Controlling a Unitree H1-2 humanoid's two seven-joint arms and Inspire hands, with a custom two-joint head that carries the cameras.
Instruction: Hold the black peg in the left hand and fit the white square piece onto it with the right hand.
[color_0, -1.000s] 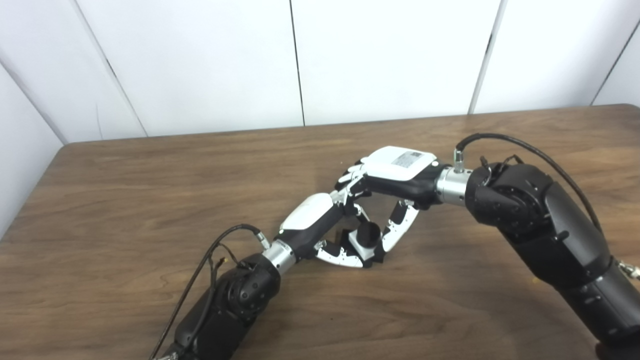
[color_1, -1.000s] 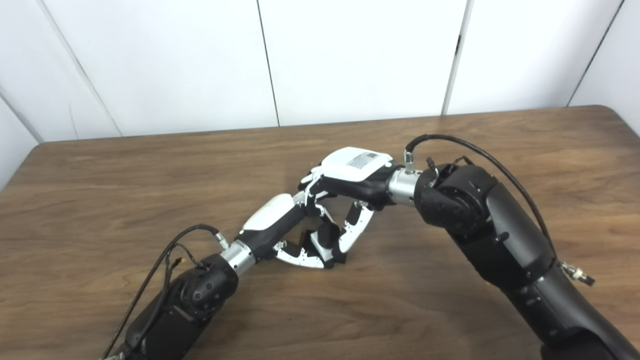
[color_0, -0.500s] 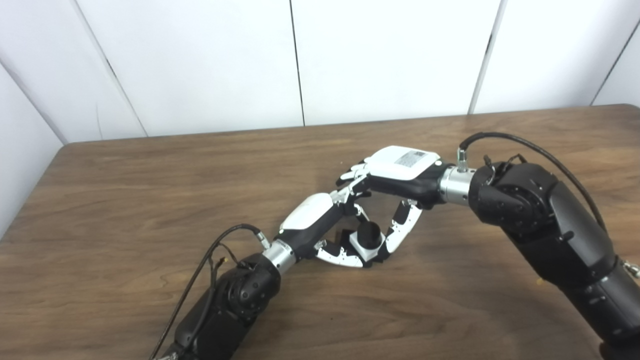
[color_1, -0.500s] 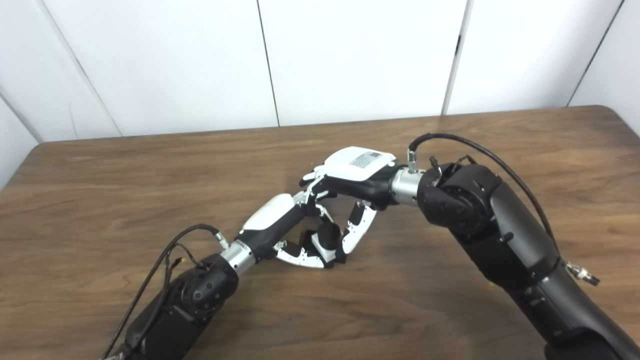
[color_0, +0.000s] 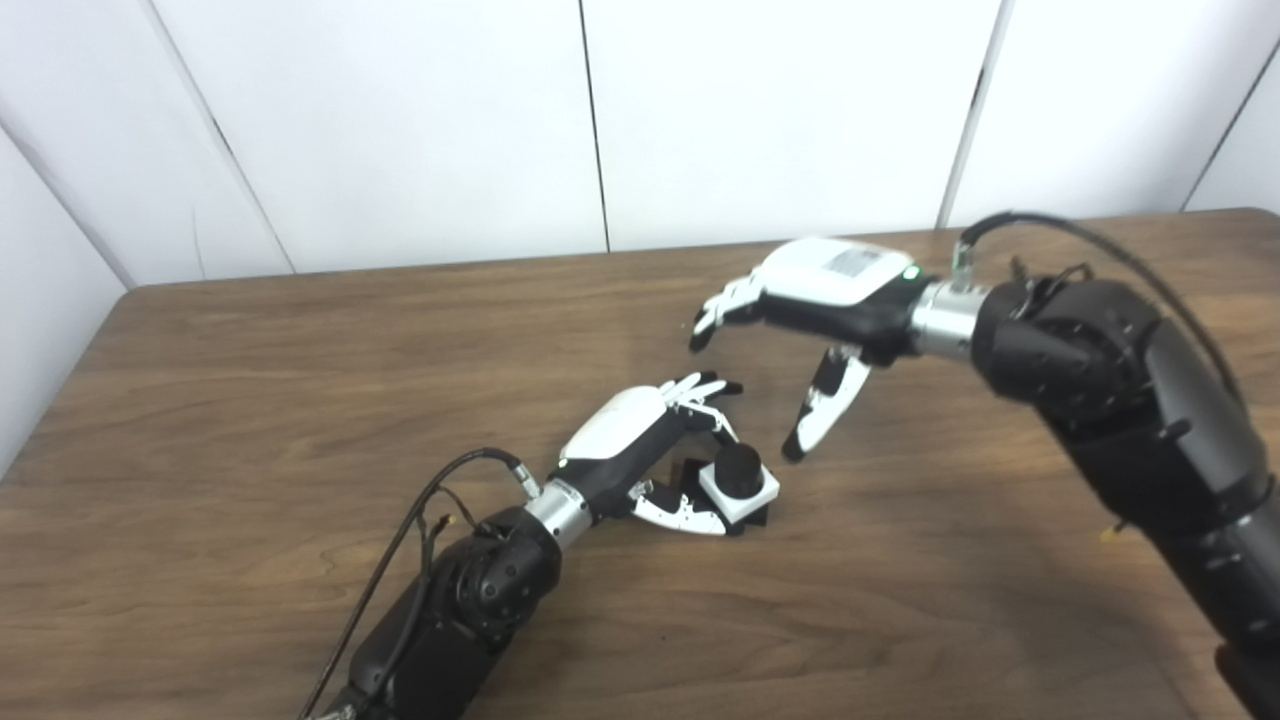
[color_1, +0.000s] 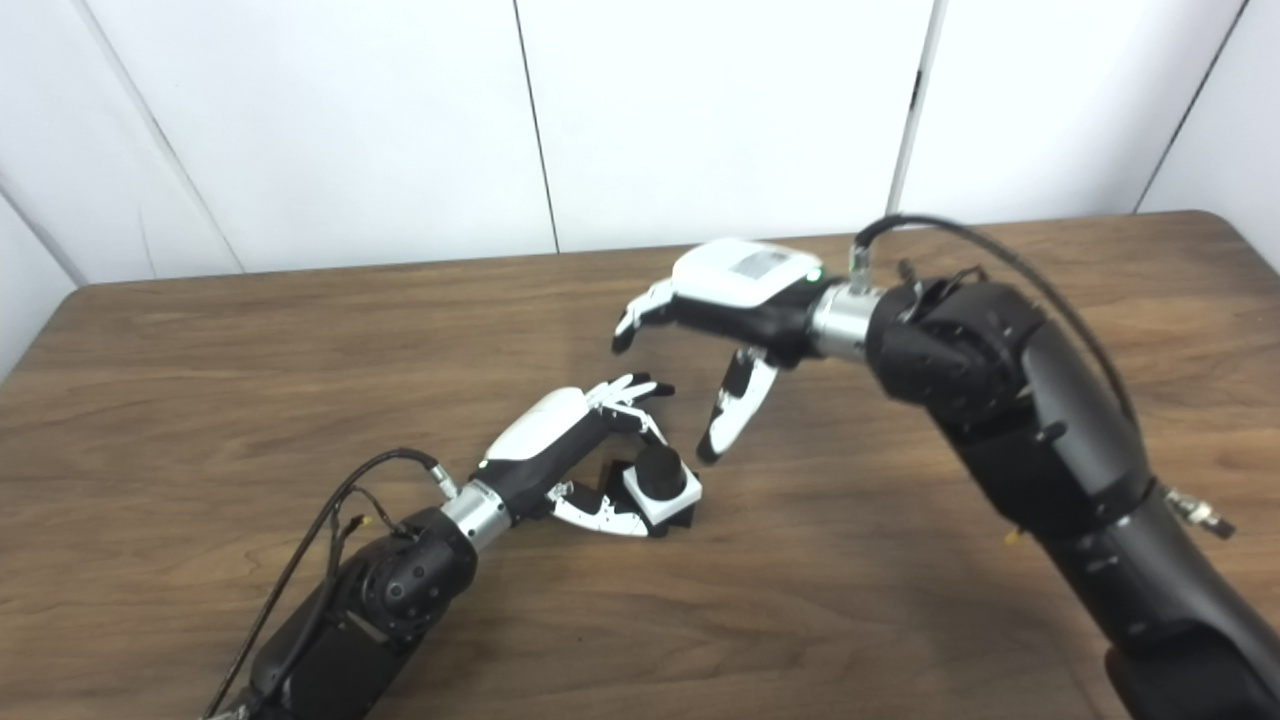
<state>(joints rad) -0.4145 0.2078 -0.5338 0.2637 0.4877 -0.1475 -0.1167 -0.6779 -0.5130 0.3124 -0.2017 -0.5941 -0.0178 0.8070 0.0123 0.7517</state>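
The black peg (color_0: 738, 464) stands upright on the table with the white square piece (color_0: 762, 487) seated around it, the peg's round top poking up through the piece. My left hand (color_0: 640, 445) rests low on the table and grips the peg's base between thumb and fingers. The peg and piece also show in the right eye view (color_1: 657, 463). My right hand (color_0: 815, 300) hovers above and to the right of the peg, open and empty, with its fingers spread and its thumb pointing down. It touches neither the peg nor the piece.
The brown wooden table (color_0: 300, 350) reaches the white panelled wall at the back. A cable loops from my left forearm (color_0: 450, 600) near the front edge. My right forearm (color_0: 1120, 420) crosses the table's right side.
My right hand has let go of the white piece, opened, and risen up and back to the right. The piece stays on the peg. My left hand has not moved.
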